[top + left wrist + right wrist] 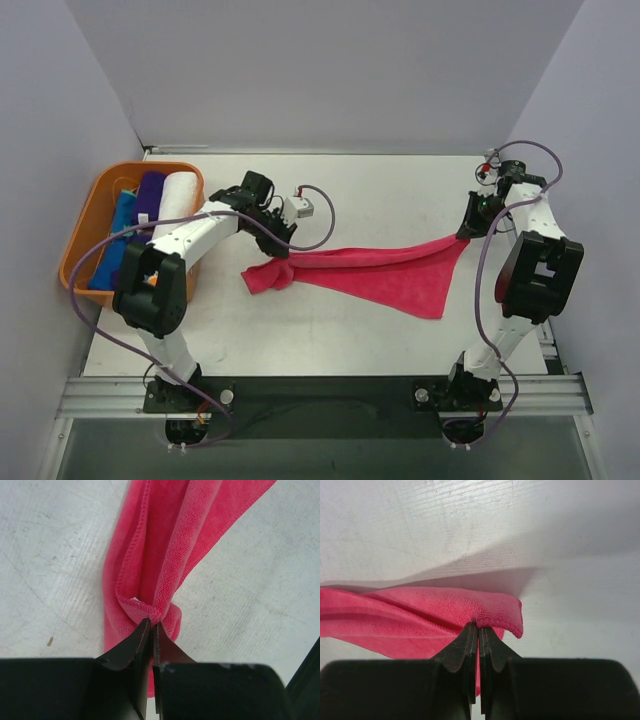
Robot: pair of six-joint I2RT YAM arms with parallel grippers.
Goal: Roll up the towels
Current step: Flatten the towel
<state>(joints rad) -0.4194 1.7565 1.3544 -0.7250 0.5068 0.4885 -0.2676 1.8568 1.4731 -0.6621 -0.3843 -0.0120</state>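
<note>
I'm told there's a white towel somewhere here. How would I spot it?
Find the orange basket at the left edge of the table, where rolled towels lie side by side. The white towel sits at the basket's right side, beside the purple towel, and is the only pale one in there.

Robot lab cell: white table (340, 200), plain grey partition walls (320, 70), aluminium mounting rail (320, 392).

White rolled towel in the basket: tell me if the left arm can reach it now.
Probably not yet: the left gripper is shut on the hot pink towel. Otherwise the white towel lies uncovered, close beside that arm.
</note>
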